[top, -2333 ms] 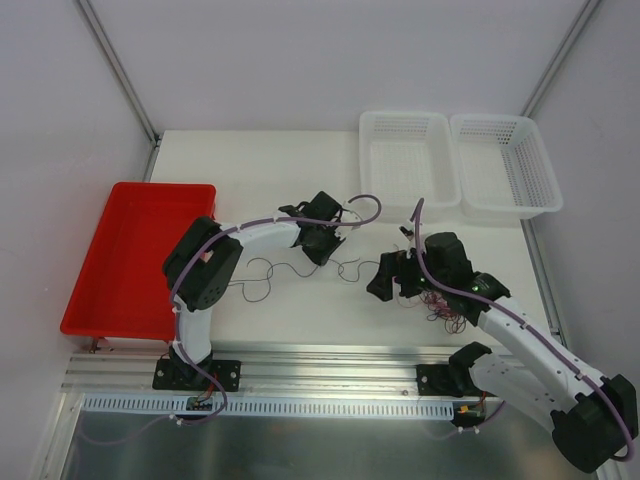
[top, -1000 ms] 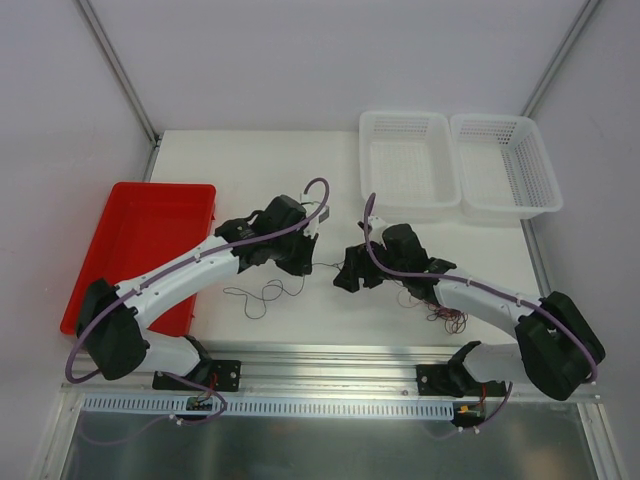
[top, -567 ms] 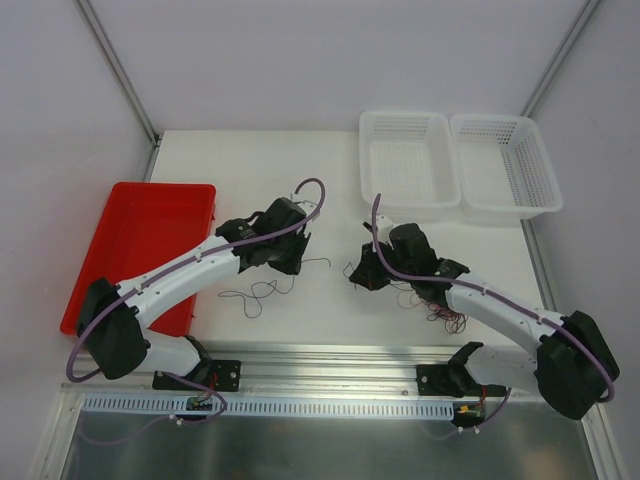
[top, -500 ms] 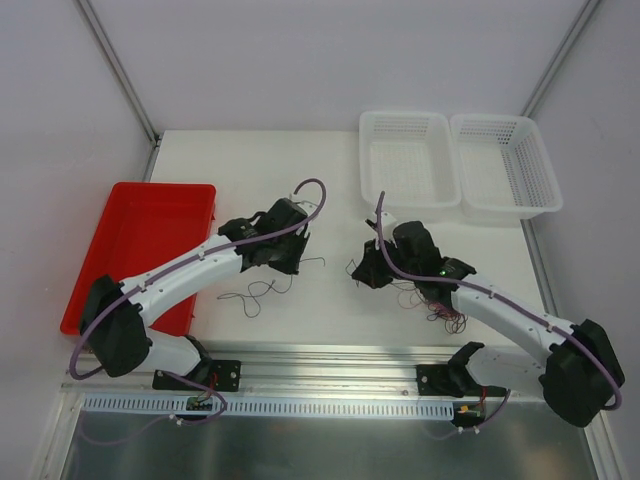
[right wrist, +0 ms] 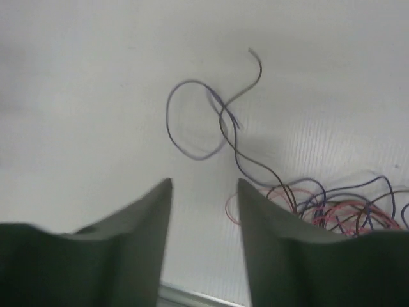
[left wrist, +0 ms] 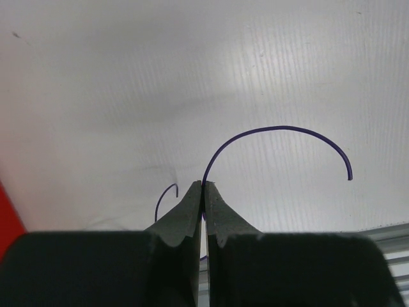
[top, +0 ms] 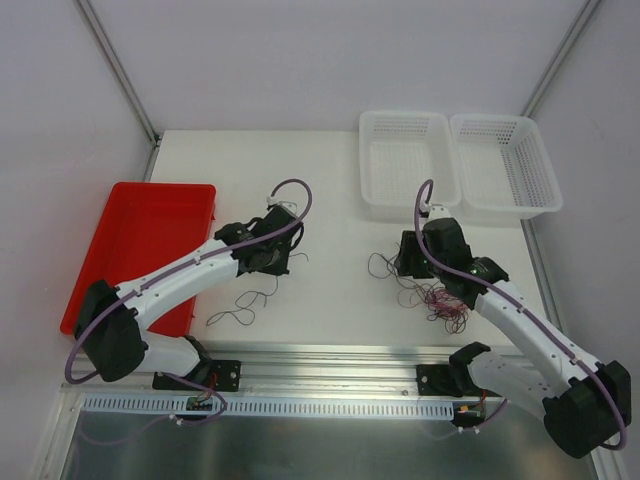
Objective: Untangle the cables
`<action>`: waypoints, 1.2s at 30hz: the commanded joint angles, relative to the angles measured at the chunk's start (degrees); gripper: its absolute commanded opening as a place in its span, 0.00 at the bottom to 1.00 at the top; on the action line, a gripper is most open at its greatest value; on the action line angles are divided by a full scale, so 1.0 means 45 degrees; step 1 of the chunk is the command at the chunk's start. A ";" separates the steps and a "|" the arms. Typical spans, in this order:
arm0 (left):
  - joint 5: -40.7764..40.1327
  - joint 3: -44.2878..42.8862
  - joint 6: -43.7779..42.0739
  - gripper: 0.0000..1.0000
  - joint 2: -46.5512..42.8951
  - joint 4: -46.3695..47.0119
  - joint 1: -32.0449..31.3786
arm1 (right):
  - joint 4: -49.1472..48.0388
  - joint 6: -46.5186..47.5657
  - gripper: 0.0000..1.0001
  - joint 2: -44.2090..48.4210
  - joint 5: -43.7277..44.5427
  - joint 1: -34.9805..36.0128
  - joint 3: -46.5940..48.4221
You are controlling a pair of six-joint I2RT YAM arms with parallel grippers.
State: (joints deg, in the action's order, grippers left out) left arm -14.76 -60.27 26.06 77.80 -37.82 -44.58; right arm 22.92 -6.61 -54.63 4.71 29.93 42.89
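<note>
The purple wire (left wrist: 275, 130) vanishes where the left gripper (left wrist: 203, 187) pinches it, its lower run hidden behind the dark fingers (left wrist: 182, 217). Beside them only a sliver of the red tray (left wrist: 5, 214) shows, cut by the frame's edge. Well right of the tray, the wire bundle (right wrist: 339, 211) is blurred and runs off the picture, so which strands cross I can't tell. From overhead, the loose strand (top: 240, 308) off the tray's near right corner is too fine to tell its colour.
</note>
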 commanded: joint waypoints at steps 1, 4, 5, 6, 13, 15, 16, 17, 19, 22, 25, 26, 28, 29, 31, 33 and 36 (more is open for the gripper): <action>-0.1151 0.0598 0.1335 0.00 -0.0648 -0.0423 0.0062 | 0.0826 -0.0893 0.57 -0.0417 0.0304 -0.0109 -0.0701; -0.1854 0.0950 0.1745 0.00 -0.0707 -0.0423 0.0121 | 0.0669 -0.1109 0.81 -0.0419 -0.0263 -0.0109 -0.0938; -0.2049 0.0991 0.1805 0.00 -0.0687 -0.0404 0.0237 | 0.0650 -0.1148 0.85 -0.0322 -0.0381 -0.0109 -0.1016; -0.2244 0.0991 0.1825 0.00 -0.0591 -0.0403 0.0296 | 0.0630 -0.1109 0.91 -0.0243 -0.0615 -0.0070 -0.1036; -0.1430 0.0035 0.0441 0.15 0.0075 -0.0481 0.0316 | 0.1274 -0.0640 1.00 0.1084 -0.0930 0.0592 -0.0977; -0.1115 0.0034 0.0361 0.30 -0.0119 -0.0598 0.0316 | 0.1547 -0.0621 1.00 0.1728 -0.0949 0.0924 -0.1016; -0.0882 0.0131 0.0457 0.36 -0.0198 -0.0811 0.0316 | 0.1703 -0.0640 0.99 0.1962 -0.0949 0.1042 -0.1016; -0.0802 0.0228 0.0516 0.40 -0.0276 -0.0949 0.0316 | 0.1782 -0.0659 1.00 0.2158 -0.0949 0.1121 -0.1036; -0.0529 0.0501 0.0769 0.55 -0.0511 -0.1357 0.0297 | 0.2015 -0.0718 0.99 0.2666 -0.0949 0.1278 -0.1016; 0.0290 0.1008 0.1470 0.69 -0.0745 -0.1866 0.0316 | 0.2250 -0.0854 1.00 0.3155 -0.0930 0.1375 -0.1036; 0.1287 0.1788 0.2445 0.78 -0.0960 -0.1946 0.0297 | 0.2309 -0.0952 1.00 0.3467 -0.0949 0.1414 -0.1114; 0.1385 0.2005 0.2721 0.79 -0.0980 -0.1946 0.0277 | 0.2329 -0.1069 1.00 0.3526 -0.0930 0.1434 -0.1133; 0.1426 0.2473 0.3577 0.79 -0.1000 -0.1907 0.0180 | 0.2349 -0.1148 1.00 0.3643 -0.0930 0.1492 -0.1192; 0.1271 0.2591 0.3834 0.79 -0.0961 -0.1849 0.0083 | 0.2349 -0.1225 0.99 0.3664 -0.0930 0.1493 -0.1231; 0.0588 0.2961 0.4671 0.77 -0.1019 -0.1829 0.0082 | 0.2349 -0.1246 0.99 0.3761 -0.0930 0.1512 -0.1270; 0.0255 0.3255 0.5124 0.75 -0.1214 -0.1306 0.0082 | 0.2368 -0.1304 1.00 0.3800 -0.1340 0.1570 -0.1251; -0.0019 0.3996 0.6099 0.75 -0.1488 -0.0447 0.0082 | 0.2524 -0.1382 0.97 0.3995 -0.1185 0.1590 -0.1231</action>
State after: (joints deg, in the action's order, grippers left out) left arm -12.12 -44.45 46.22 73.43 -42.94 -43.57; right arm 33.47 -11.60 -37.98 -0.05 36.69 37.58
